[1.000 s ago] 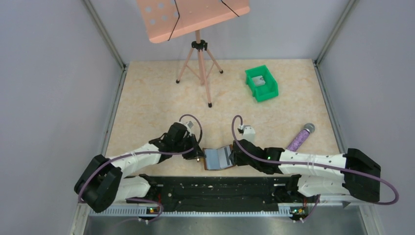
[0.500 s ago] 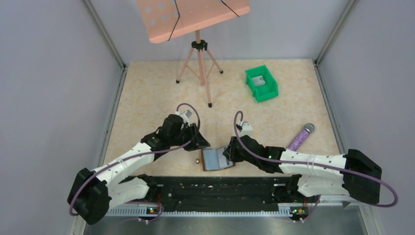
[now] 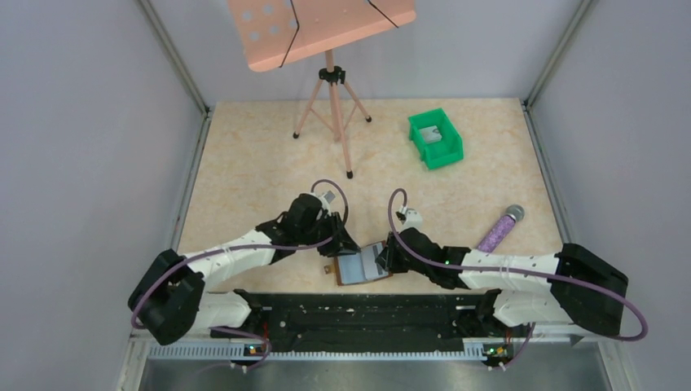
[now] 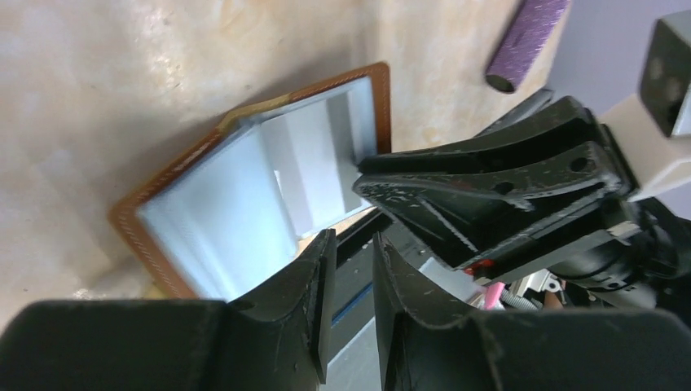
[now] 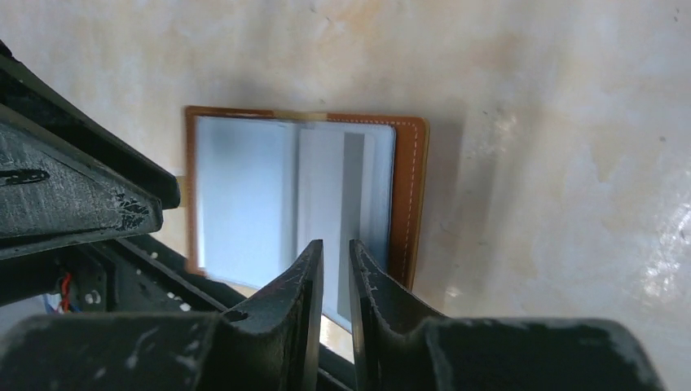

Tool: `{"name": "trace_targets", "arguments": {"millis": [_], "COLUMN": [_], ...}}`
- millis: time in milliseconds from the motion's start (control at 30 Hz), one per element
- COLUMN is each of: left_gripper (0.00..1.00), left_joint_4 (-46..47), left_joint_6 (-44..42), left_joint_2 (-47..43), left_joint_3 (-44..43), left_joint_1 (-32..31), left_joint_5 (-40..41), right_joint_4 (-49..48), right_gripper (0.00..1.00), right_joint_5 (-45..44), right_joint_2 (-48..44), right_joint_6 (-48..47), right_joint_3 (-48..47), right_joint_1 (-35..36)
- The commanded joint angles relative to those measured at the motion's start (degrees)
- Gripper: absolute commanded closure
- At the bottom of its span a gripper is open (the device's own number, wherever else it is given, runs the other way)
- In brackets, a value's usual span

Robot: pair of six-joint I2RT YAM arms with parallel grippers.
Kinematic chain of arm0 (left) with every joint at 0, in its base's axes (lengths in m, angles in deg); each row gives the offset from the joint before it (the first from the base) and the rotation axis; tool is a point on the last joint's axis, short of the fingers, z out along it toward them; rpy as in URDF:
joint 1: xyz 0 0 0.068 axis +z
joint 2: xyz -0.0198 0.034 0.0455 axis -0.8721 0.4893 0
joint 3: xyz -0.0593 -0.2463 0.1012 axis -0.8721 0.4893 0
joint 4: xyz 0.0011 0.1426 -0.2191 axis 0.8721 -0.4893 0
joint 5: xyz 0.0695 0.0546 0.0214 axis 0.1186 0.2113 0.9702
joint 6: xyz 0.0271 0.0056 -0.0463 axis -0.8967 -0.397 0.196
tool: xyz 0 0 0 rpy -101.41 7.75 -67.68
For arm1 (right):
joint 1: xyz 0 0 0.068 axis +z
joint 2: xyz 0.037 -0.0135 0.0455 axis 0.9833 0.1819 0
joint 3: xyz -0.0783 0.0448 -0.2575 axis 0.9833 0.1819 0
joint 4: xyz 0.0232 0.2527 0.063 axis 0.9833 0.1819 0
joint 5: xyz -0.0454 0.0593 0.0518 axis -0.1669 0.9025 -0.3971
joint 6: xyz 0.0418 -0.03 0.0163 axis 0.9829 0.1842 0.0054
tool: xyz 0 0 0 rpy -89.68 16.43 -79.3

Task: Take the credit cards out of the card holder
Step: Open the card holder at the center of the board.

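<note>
The card holder (image 3: 361, 266) lies open on the table near the front rail, brown rim around two blue-grey panels (image 4: 236, 204) (image 5: 244, 195). A grey strip of a credit card (image 5: 353, 187) shows in its right panel. My left gripper (image 3: 345, 244) (image 4: 352, 241) hovers at the holder's left side, open by a narrow gap with nothing between the fingers. My right gripper (image 3: 384, 259) (image 5: 336, 244) has its tips on the right panel (image 4: 363, 171), with only a thin slit between the jaws. Whether they pinch anything there is hidden.
A green bin (image 3: 440, 151) stands at the back right with a light grey flat thing inside. A purple microphone (image 3: 499, 228) (image 4: 525, 37) lies behind my right arm. A pink music stand (image 3: 330, 98) stands at the back. The black rail (image 3: 358, 314) runs along the front edge.
My left gripper left the holder's left edge, swung back, then returned to hover above it. The right gripper stayed at the right panel as its jaws narrowed. The holder shifted slightly left.
</note>
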Motion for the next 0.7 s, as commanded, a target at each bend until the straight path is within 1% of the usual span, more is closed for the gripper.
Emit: {"name": "trace_targets", "arguments": {"millis": [0, 167, 400, 533, 667], "left_gripper": [0.72, 0.71, 0.71, 0.71, 0.68], "left_joint_4": [5.55, 6.18, 7.54, 7.97, 7.81], "left_joint_6": [-0.02, -1.25, -1.79, -1.75, -1.77], "left_joint_2": [3.73, 7.5, 12.25, 13.05, 12.84], "left_joint_3": [1.31, 1.8, 1.9, 2.33, 2.6], "left_joint_1": [-1.93, -3.52, -6.17, -7.02, -7.71], "left_joint_5": [1.65, 5.05, 7.96, 9.59, 11.32], "right_joint_4": [-3.53, -4.44, -4.84, -4.27, -3.89], "right_gripper": [0.82, 0.84, 0.85, 0.85, 0.86], "right_joint_5": [0.52, 0.46, -0.02, -0.1, 0.27], "right_joint_2": [0.38, 0.42, -2.5, -3.18, -3.34], "right_joint_6": [1.78, 3.14, 4.91, 5.01, 5.24], "right_joint_3": [3.17, 6.35, 9.87, 10.33, 10.39], "right_joint_1": [-0.62, -0.64, -0.64, -0.59, -0.67]}}
